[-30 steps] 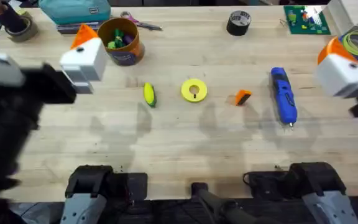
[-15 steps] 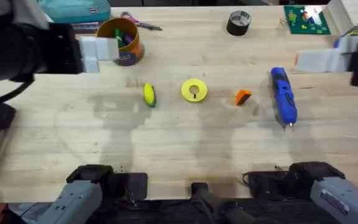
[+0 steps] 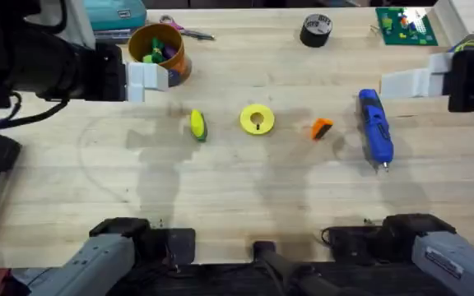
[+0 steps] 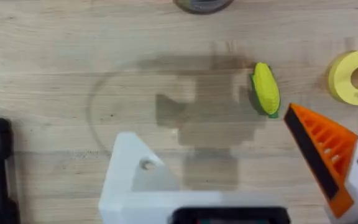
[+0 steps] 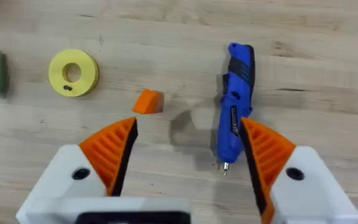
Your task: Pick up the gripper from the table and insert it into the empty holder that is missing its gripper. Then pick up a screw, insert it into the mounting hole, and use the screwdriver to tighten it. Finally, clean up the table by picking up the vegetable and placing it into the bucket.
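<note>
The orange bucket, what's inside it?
Colourful toy pieces, green and purple among them, poke up inside the bucket. The left gripper covers part of its side, and anything deeper inside is hidden.

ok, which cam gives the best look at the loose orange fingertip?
Right wrist: the gripper lies unobstructed on the wood beside the screwdriver, ahead of the left pincer. Overhead shows it smaller.

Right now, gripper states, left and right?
Left gripper: open, holding nothing; one finger lacks its orange pad.
Right gripper: open, holding nothing, above the blue screwdriver.
</note>
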